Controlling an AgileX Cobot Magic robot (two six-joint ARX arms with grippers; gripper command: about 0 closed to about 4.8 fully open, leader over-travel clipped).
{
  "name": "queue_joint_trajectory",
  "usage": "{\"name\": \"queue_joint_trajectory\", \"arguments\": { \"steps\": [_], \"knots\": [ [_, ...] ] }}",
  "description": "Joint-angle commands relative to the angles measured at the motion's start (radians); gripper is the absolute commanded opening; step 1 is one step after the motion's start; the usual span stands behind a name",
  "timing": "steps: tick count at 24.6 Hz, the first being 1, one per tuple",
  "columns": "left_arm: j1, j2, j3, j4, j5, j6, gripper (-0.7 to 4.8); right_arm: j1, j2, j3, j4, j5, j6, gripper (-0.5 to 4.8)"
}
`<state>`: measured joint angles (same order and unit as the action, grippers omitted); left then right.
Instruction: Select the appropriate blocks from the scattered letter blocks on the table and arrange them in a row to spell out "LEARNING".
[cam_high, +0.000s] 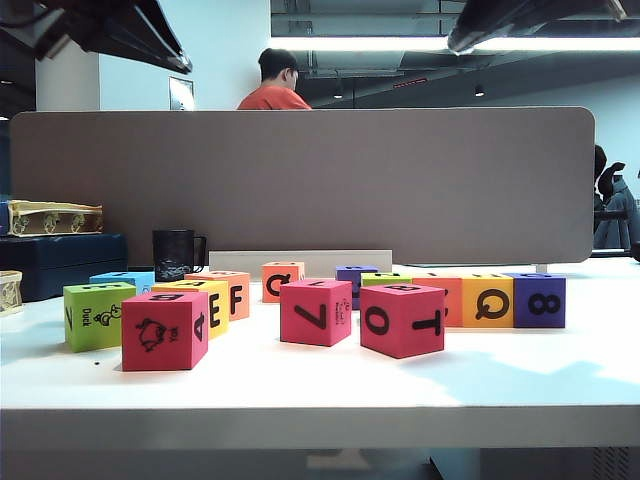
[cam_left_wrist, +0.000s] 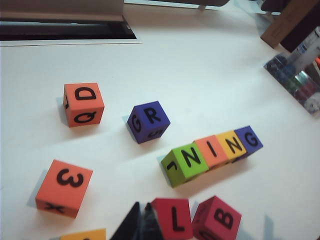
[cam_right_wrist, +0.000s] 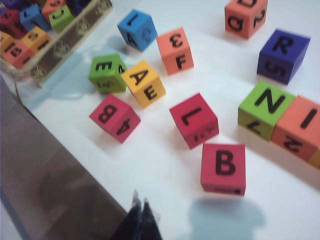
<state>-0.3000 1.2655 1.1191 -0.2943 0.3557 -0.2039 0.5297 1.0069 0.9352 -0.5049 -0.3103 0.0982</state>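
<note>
We see both tools pinched closed and empty above the surface: left tool by the L block, right tool near the B block. N-I-N-G row stands assembled.

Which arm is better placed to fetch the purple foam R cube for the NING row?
Likely left. The shut left gripper faces the purple foam R cube head-on; from the shut right gripper it lies obliquely, beyond the red L cube and red B cube.

open: bare table beyond row | blocked: N-I-N-G row, R block near
</note>
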Motion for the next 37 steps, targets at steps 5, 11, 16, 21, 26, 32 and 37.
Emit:
{"name": "queue_joint_trajectory", "arguments": {
  "steps": [5,11,16,21,26,32,37],
  "knots": [
    [-0.001,0.104,0.078,0.02,0.008,-0.025,-0.05,0.0,-0.004,0.005,0.045,-0.002,-0.002,-0.02],
    [-0.019,0.179,0.143,0.02,0.008,-0.02,-0.06,0.0,-0.004,0.005,0.033,0.051,-0.002,-0.02],
    [-0.065,0.243,0.209,0.02,-0.005,-0.005,-0.06,-0.001,-0.003,0.005,0.024,0.105,-0.002,-0.02],
    [-0.143,0.382,0.334,0.019,-0.071,-0.002,-0.05,-0.002,-0.003,0.004,0.0,0.137,-0.003,-0.02],
    [-0.175,0.488,0.442,-0.029,-0.098,-0.002,-0.06,-0.002,-0.003,0.005,-0.037,0.207,-0.003,-0.02],
    [-0.187,0.618,0.609,-0.165,-0.109,0.017,-0.05,-0.003,-0.003,0.005,-0.044,0.235,-0.003,-0.02],
    [-0.187,0.656,0.653,-0.17,-0.11,0.017,-0.06,-0.008,-0.002,0.006,-0.044,0.243,-0.006,-0.02]
  ]
}}
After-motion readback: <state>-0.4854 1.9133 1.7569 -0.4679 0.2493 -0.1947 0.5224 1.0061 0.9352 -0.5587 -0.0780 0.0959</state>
